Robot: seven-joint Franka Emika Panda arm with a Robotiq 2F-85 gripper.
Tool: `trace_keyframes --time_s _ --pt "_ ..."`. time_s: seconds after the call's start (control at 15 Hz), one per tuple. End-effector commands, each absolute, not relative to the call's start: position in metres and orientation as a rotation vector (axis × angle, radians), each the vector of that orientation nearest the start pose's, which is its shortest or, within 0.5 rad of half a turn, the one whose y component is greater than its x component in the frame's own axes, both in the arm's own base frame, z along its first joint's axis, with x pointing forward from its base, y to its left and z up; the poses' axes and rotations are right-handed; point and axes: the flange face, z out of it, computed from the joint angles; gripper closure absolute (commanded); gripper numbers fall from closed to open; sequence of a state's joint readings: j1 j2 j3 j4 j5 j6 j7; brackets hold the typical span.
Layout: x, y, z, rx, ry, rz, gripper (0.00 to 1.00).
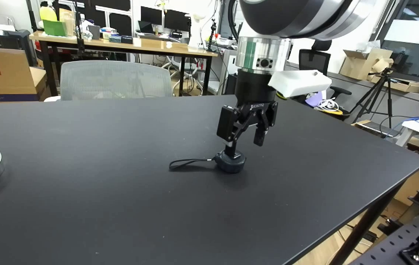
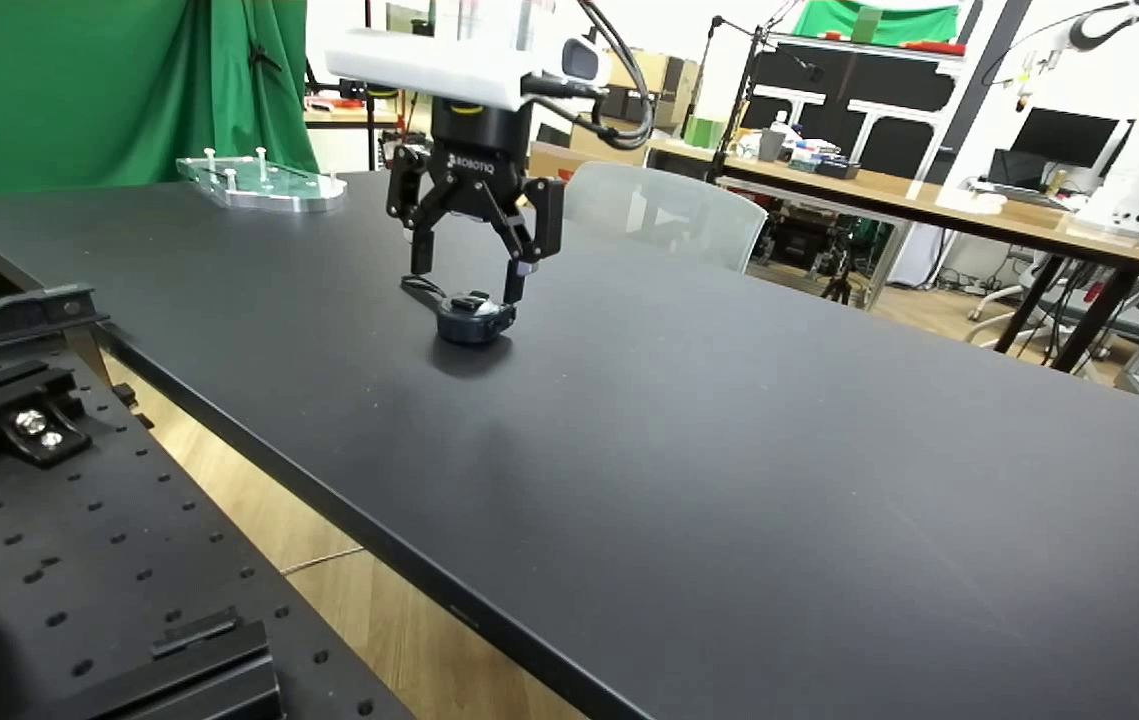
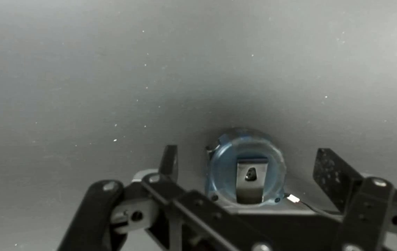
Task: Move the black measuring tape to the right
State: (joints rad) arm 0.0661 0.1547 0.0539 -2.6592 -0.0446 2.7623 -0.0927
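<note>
The black jointed Robotiq gripper [image 3: 245, 160] has its jaws spread to either side of the round, blue-tinted black measuring tape [image 3: 247, 169]. The tape lies on the matt black bench [image 1: 95, 206], its thin looped strap [image 1: 194, 160] alongside; a pale grey mesh-backed chair [image 1: 115, 81] stands well apart from it.

Pale glare on the tabletop [image 3: 390, 48], soft shadow beside the measuring tape [image 3: 247, 167]

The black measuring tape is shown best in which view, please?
The wrist view, because the black measuring tape appears largest there, metal clip clear; both exterior views show it smaller, obliquely, with its strap.
</note>
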Motion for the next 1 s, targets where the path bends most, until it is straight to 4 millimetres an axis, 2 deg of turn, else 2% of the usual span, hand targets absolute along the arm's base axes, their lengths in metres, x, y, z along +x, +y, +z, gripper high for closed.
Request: trace_keyframes --time_s 0.0,0.33,0.93 --pt "0.425 0.049 0.177 -3.151 -0.324 0.051 0.00" --pt "0.435 0.050 0.168 -3.169 -0.347 0.057 0.00" --pt "0.435 0.069 0.155 -3.172 -0.441 0.100 0.00"
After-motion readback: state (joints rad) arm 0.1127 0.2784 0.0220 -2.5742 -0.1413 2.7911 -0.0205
